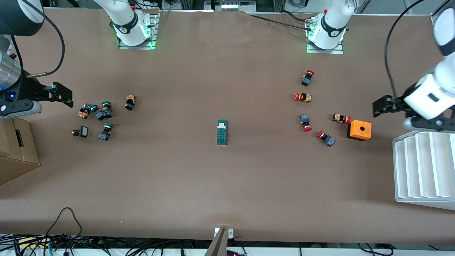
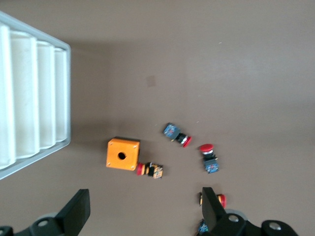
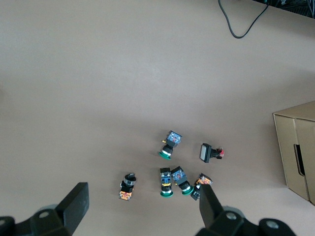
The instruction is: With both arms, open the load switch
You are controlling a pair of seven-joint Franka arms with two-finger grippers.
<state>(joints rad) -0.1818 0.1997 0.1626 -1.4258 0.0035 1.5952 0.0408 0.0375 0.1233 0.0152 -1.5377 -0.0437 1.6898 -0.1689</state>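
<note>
The load switch (image 1: 222,132), a narrow dark-green block with a white tab at its end toward the robots' bases, lies flat near the middle of the table. It shows in neither wrist view. My left gripper (image 1: 377,106) hangs open in the air at the left arm's end of the table, over bare table beside the orange box (image 2: 123,154); in its wrist view the left gripper (image 2: 145,206) holds nothing. My right gripper (image 1: 69,96) hangs open at the right arm's end, over a cluster of green-capped buttons (image 3: 172,179), and the right gripper (image 3: 142,204) is likewise empty. Both are well away from the switch.
Several red-capped buttons (image 1: 303,97) and the orange box (image 1: 359,130) lie toward the left arm's end. Green-capped buttons (image 1: 103,113) lie toward the right arm's end. A white ridged tray (image 1: 423,167) and a cardboard box (image 1: 16,149) stand at the table's two ends.
</note>
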